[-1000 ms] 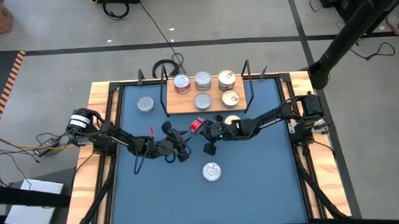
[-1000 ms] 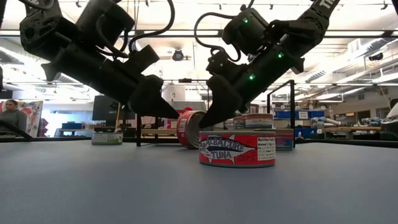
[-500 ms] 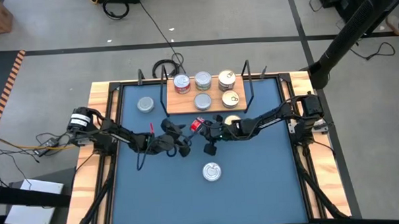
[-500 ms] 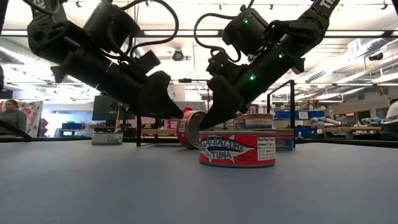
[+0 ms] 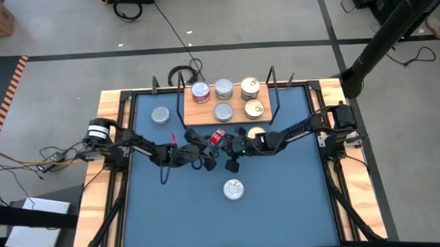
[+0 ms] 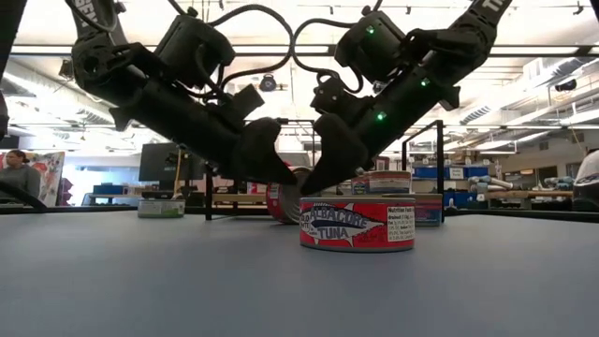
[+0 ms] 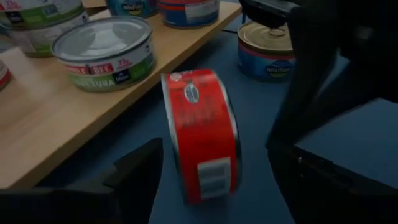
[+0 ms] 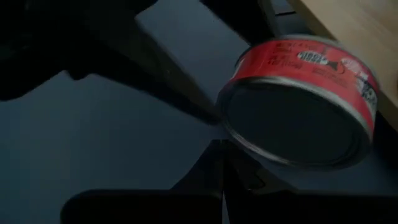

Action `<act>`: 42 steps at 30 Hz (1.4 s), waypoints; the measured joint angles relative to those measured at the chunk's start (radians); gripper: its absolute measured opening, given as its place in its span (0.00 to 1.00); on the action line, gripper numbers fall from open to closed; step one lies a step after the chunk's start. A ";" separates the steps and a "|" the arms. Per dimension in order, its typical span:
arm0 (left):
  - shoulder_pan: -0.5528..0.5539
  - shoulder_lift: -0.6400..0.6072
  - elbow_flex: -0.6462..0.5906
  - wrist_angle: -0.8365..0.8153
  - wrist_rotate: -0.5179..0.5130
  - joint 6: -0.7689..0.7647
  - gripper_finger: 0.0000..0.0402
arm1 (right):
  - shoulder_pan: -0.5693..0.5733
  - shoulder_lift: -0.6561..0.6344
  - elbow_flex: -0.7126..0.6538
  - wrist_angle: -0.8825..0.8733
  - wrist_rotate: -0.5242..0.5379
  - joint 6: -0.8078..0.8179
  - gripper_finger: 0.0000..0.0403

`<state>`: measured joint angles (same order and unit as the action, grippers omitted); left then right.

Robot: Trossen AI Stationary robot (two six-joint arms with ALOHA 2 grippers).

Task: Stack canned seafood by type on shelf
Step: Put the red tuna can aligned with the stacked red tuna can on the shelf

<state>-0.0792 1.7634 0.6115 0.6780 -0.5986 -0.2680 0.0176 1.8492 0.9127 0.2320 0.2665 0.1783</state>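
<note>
Shelf (image 5: 205, 117) bearing more than five tins, red tin (image 7: 202, 134) on edge between the open left hand and the shut right hand.

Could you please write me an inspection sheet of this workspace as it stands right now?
Surface: blue table mat in a wooden rim.
Job's things: more than five tins on the shelf; red tin on edge beside it; gold-topped tin, silver tin and tuna tin flat on the mat.
Clutter: nothing seen.
Grippers: left hand open, straddling the red tin; right hand beside it.
Cables: black cable behind the shelf; cables off the table's left side.
Surroundings: grey floor; a person far off.
</note>
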 joint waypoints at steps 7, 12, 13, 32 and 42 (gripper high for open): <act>0.000 0.005 0.005 0.008 -0.025 0.005 0.61 | 0.012 0.000 0.000 -0.003 0.000 -0.006 0.02; -0.009 0.001 0.005 0.009 -0.033 0.060 0.43 | 0.012 0.000 0.000 -0.005 0.000 -0.006 0.02; -0.013 -0.004 0.004 0.008 -0.037 0.086 0.39 | 0.011 0.000 0.000 -0.006 0.001 -0.006 0.02; -0.033 -0.231 0.004 -0.323 0.032 0.338 0.14 | 0.013 0.000 0.000 -0.014 0.001 -0.016 0.02; 0.006 -0.202 0.005 -0.375 0.191 0.372 0.35 | 0.013 0.000 0.000 -0.009 0.001 -0.017 0.02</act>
<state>-0.0734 1.5617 0.6163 0.3026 -0.4080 0.1035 0.0303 1.8492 0.9127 0.2230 0.2672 0.1613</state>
